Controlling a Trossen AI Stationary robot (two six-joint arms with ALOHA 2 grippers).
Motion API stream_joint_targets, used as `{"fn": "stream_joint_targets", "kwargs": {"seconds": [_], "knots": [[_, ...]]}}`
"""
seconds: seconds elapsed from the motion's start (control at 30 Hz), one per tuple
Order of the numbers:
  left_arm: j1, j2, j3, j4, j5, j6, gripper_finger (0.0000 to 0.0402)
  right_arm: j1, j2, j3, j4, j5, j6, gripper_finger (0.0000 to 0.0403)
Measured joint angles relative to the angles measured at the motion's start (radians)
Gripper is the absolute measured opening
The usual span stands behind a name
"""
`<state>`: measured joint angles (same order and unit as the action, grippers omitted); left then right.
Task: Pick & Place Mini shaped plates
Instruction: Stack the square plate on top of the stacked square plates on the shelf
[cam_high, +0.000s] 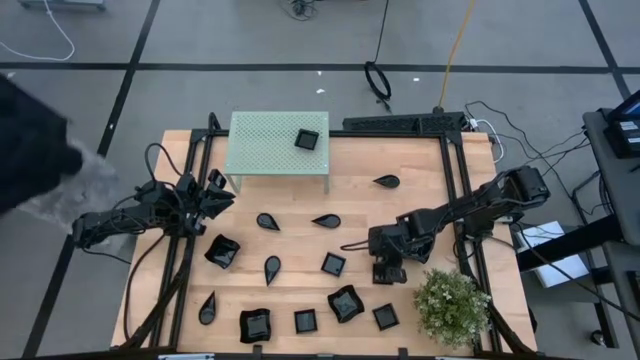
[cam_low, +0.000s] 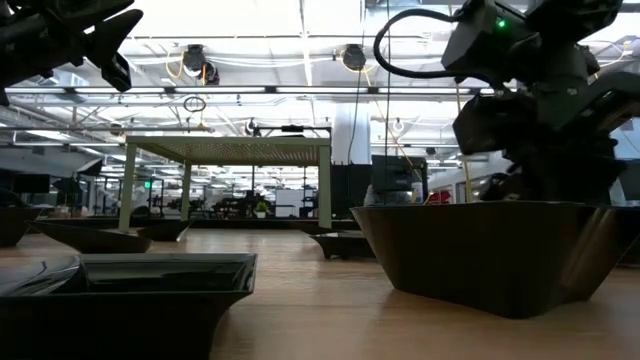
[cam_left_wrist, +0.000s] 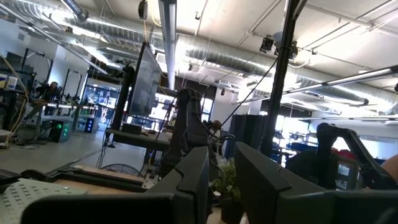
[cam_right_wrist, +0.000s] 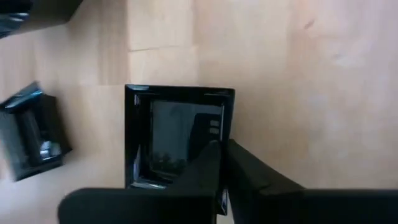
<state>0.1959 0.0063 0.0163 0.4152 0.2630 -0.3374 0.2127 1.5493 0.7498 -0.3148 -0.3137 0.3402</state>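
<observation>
A small square plate (cam_right_wrist: 177, 134) sits closest to the lens in the right wrist picture, lower centre of that frame, flat on the wooden surface (cam_right_wrist: 298, 74), and the right tool (cam_right_wrist: 221, 165) is pinched shut on its near rim, one finger inside the well and one outside. In the overhead picture this happens right of centre, where the right tool (cam_high: 388, 268) is down at the surface, among the other mini shaped plates (cam_high: 300, 290) scattered over the lower half of the frame. To do this well, I'd say the lift should go straight up with the rim kept level, since a glossy dish held by one edge could swing or slip. Being square, the plate has no real long axis; its sides run nearly parallel to the frame edges, opening upward. One plate (cam_high: 307, 139) already rests on the green platform (cam_high: 260, 145) at upper centre. The left tool (cam_high: 212, 192) waits at middle left, its fingers a little apart, holding nothing.
</observation>
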Motion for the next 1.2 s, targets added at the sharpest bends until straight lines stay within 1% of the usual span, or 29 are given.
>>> {"fn": "stream_joint_targets", "kwargs": {"seconds": [0.1,0.23,0.37,0.5,0.6,0.67,0.77,0.83,1.0,1.07,1.2], "knots": [[0.000,0.000,0.000,0.000,0.000,0.000,0.0081,-0.001,-0.003,0.000,0.000,0.002,0.037,0.0005],[0.000,0.000,0.000,0.000,0.000,0.000,0.0081,-0.003,-0.038,0.000,-0.003,0.027,0.042,0.0002],[0.000,0.000,0.000,0.000,0.000,0.000,0.0081,-0.031,-0.101,0.018,-0.009,0.097,0.038,0.0001],[0.000,0.000,0.000,0.000,0.000,0.000,0.0081,-0.106,-0.182,0.046,-0.004,0.205,0.043,0.0001],[0.000,0.000,0.000,0.000,0.000,0.000,0.0081,-0.189,-0.229,0.078,0.012,0.290,0.090,0.0001],[0.000,0.000,0.000,0.000,0.000,0.000,0.0081,-0.253,-0.243,0.108,0.050,0.317,0.109,0.0000],[0.000,0.000,0.000,0.000,0.000,0.000,0.0081,-0.347,-0.237,0.158,0.152,0.313,0.078,0.0000],[0.000,0.000,0.000,0.000,0.000,0.000,0.0081,-0.405,-0.211,0.219,0.184,0.310,0.019,0.0000],[0.000,0.000,0.000,0.000,0.000,0.000,0.0081,-0.536,-0.105,0.438,0.133,0.304,-0.149,0.0000],[0.000,0.000,0.000,0.000,0.000,0.000,0.0081,-0.586,-0.057,0.526,0.143,0.267,-0.215,0.0000],[0.000,0.000,0.000,0.000,0.000,0.000,0.0081,-0.671,0.054,0.669,0.136,0.153,-0.296,0.0000]]}}
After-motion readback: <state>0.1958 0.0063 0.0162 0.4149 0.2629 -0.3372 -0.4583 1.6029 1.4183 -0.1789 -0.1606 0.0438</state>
